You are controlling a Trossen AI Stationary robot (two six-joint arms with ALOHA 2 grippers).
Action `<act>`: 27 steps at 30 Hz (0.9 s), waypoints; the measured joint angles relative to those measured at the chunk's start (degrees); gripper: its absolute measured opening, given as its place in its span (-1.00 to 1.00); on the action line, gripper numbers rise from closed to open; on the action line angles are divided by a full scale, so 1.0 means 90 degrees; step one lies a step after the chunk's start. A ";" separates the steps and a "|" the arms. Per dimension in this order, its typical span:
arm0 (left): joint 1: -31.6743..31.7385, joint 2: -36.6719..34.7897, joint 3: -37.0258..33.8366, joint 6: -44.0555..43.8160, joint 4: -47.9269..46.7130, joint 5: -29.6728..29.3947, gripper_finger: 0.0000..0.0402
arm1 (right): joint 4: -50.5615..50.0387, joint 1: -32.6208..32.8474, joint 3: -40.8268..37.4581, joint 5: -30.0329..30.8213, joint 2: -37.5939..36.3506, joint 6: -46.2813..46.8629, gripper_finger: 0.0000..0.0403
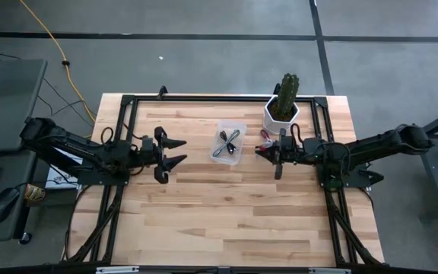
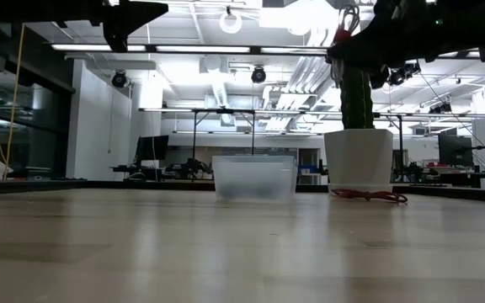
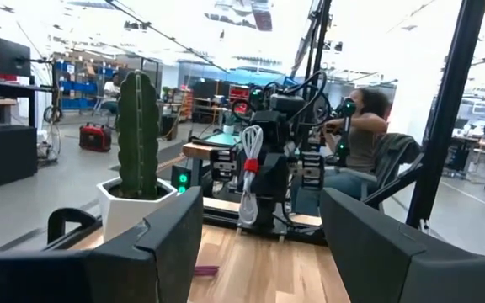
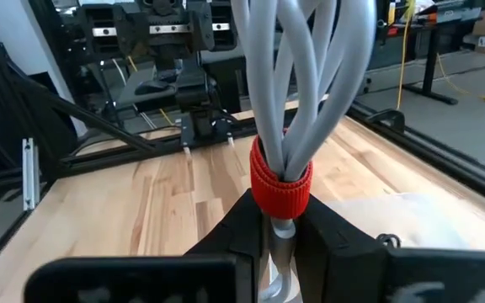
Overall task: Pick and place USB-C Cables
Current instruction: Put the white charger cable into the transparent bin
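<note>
Now the right gripper [image 4: 280,223] pinches a smooth whitish looped cable [image 4: 297,76] at its ribbed red band, above the wooden table [image 1: 226,205]. Left gripper [image 1: 179,151] hangs wide open, empty.

Right arm extends from the table's 3 o'clock edge toward centre, wrist level. Right gripper [image 1: 268,152] sits raised above the tabletop, fingers clamped on a whitish cable [image 4: 297,93] at its red band, the loops standing clear of the fingertips. Left arm extends from the 9 o'clock edge. Left gripper [image 1: 175,151] hangs above the table, fingers spread wide, nothing between them.
</note>
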 joint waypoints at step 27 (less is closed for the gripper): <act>0.0005 0.0005 0.0000 0.0002 0.0075 -0.0216 0.10 | -0.2295 -0.1458 0.3138 0.0839 0.4360 0.1279 -0.87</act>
